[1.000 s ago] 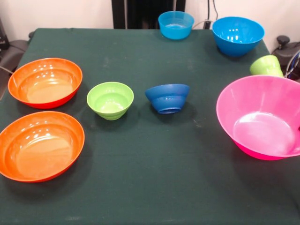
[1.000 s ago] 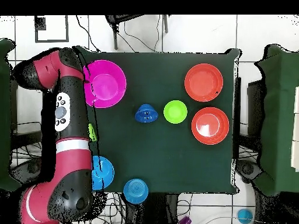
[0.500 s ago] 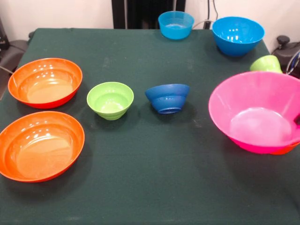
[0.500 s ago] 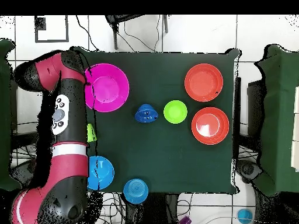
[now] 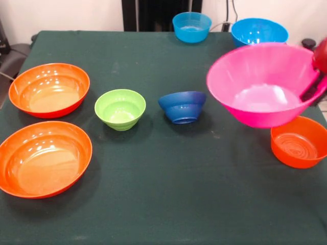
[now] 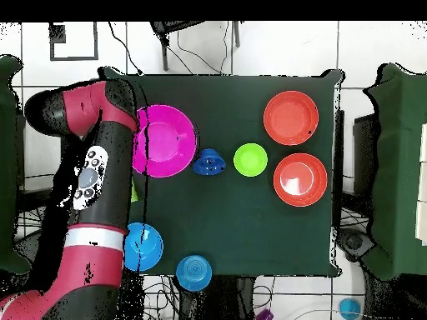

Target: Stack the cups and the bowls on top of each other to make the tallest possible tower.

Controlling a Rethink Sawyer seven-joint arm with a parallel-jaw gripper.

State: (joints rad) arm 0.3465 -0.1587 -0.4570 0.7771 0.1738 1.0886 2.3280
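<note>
Pink bowl (image 5: 263, 84) is hanging above the green table (image 5: 168, 194), tilted, with its rim at the right edge of the front view meeting a dark bar and a bit of red arm (image 5: 322, 55). Small orange bowl (image 5: 299, 141) is sitting on the cloth just below and right of it, apart from it; the overhead view is not showing this orange bowl at all, since the arm (image 6: 104, 179) and pink bowl (image 6: 165, 140) are covering that corner.

Gripper: closed on the pink bowl's rim.

Front view is showing two wide orange bowls at left, one farther (image 5: 49, 90) and one nearer (image 5: 44, 158), close together. Small lime green bowl (image 5: 120, 108) and small dark blue bowl (image 5: 182, 106), the latter leaning, are sitting side by side mid-table. Two sky blue bowls are standing at the far edge, a smaller one (image 5: 191, 26) and a larger one (image 5: 258, 31) partly behind the pink rim.

Overhead view is adding a sliver of lime green (image 6: 134, 193) beside the arm, too hidden to identify.
</note>
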